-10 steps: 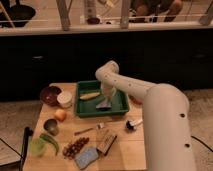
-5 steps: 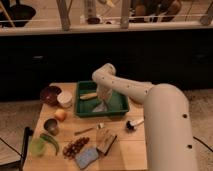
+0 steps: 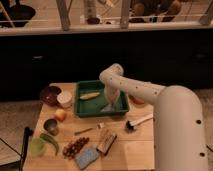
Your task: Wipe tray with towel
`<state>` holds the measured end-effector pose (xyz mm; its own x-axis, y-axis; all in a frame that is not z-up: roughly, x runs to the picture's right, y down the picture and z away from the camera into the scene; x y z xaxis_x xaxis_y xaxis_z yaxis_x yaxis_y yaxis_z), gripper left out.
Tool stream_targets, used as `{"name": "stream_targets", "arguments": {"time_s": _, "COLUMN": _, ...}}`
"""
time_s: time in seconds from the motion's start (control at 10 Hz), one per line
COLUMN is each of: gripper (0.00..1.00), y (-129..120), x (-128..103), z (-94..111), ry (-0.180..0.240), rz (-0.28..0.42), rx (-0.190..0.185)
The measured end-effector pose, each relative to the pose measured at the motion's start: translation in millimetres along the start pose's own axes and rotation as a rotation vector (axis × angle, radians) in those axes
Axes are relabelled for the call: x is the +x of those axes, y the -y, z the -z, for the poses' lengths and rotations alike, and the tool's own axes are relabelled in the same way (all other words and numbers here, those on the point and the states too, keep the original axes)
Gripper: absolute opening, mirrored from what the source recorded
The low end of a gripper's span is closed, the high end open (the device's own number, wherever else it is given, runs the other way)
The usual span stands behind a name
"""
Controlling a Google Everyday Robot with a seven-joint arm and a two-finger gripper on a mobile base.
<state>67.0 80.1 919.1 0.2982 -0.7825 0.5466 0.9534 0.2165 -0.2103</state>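
Observation:
A green tray (image 3: 84, 107) sits at the back middle of the wooden table. A pale towel (image 3: 111, 98) hangs from my gripper (image 3: 111, 90) and touches the tray floor at the tray's right side. The gripper is at the end of my white arm, reaching down into the tray from the right. A yellowish banana-like item (image 3: 90, 95) lies in the tray's back left part.
Left of the tray are a dark bowl (image 3: 50, 94), a white cup (image 3: 64, 99), an orange fruit (image 3: 60, 115) and a metal cup (image 3: 50, 125). In front are a green item (image 3: 49, 141), grapes (image 3: 76, 147), a blue sponge (image 3: 87, 157), a snack bar (image 3: 106, 141), and a brush (image 3: 137, 122).
The gripper with the towel has moved a little to the right in the tray.

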Motion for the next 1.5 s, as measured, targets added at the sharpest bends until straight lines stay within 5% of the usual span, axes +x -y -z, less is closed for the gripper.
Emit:
{"name": "stream_targets", "arguments": {"time_s": 0.5, "gripper": 0.01, "y": 18, "x": 31, "z": -2, "ry": -0.063, "rz": -0.022, "rx": 0.014}}
{"name": "stream_targets", "arguments": {"time_s": 0.9, "gripper": 0.01, "y": 60, "x": 6, "z": -12, "ry": -0.023, "rz": 0.084, "rx": 0.062}}
{"name": "stream_targets", "arguments": {"time_s": 1.3, "gripper": 0.01, "y": 44, "x": -30, "z": -10, "ry": 0.019, "rz": 0.141, "rx": 0.063}}
{"name": "stream_targets", "arguments": {"time_s": 1.5, "gripper": 0.01, "y": 30, "x": -30, "z": -9, "ry": 0.022, "rz": 0.124, "rx": 0.040}}
